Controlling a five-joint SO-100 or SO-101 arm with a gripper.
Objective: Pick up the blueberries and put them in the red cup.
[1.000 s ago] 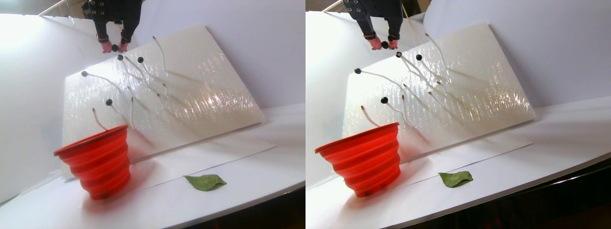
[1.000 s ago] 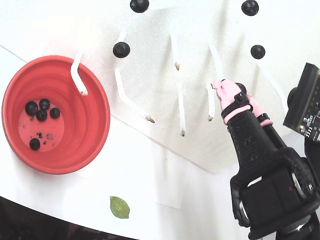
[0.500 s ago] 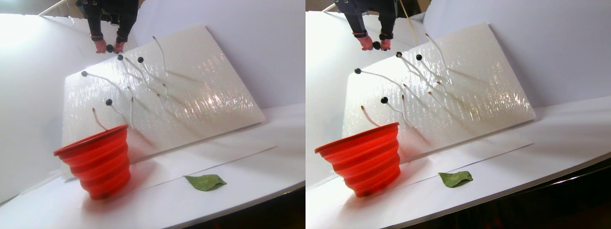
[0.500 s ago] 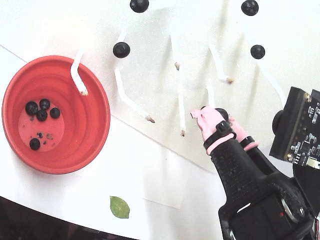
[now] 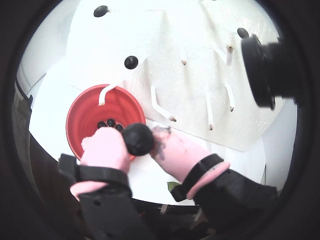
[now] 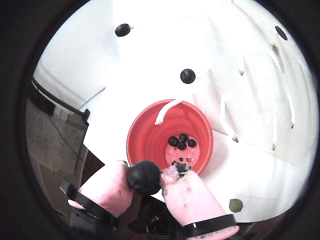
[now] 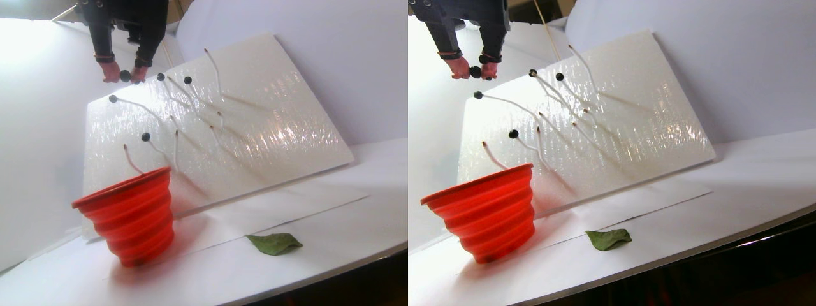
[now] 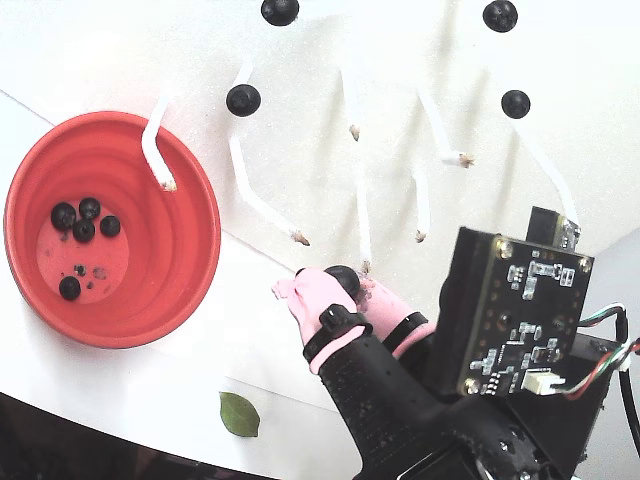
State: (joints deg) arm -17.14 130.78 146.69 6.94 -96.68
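The claw (image 5: 141,141) pinches 1 blueberry (image 5: 137,139) between pink pads, up in the air beside the red cup (image 8: 190,250). The blueberry looks soft and light, so a gentle squeeze on its round sides seems best.

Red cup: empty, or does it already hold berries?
Not empty. The fixed view shows five blueberries on the red cup bottom.

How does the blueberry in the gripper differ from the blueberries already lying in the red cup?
The blueberry in the gripper is clamped between pink fingertips, off any surface; the blueberries in the red cup lie loose on its flat bottom. The held one is alone and outside the red cup; five lie inside, four clustered and one apart. All look round, matte and blue-black.
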